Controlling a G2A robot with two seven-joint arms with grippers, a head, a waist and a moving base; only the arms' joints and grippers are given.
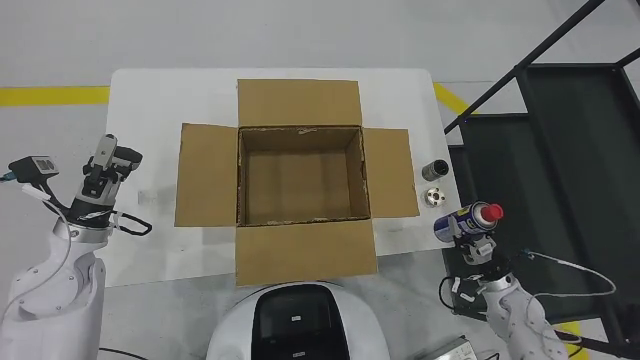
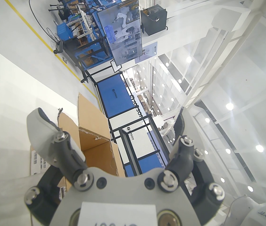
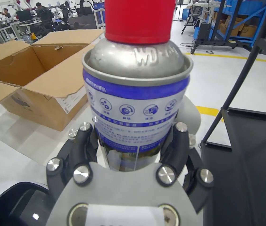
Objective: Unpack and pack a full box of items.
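R: my right end effector (image 3: 135, 123) is clamped on the blue-and-white metal spray can with red cap (image 3: 135, 83), at the near right edge of the white bench (image 1: 150, 110) | open brown cardboard box (image 1: 206, 175) mid-bench, left of can | L: my left end effector (image 2: 109, 128), fingers spread, holds nothing, left of box

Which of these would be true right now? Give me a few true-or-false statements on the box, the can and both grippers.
The right gripper is shut on the red-capped spray can. True.
The cardboard box has its flaps closed. False: all four flaps are folded out.
The left gripper holds a metal part. False: it is open and empty.
A dark metal cylinder and a round silvery part sit on the white table beside the box. True.
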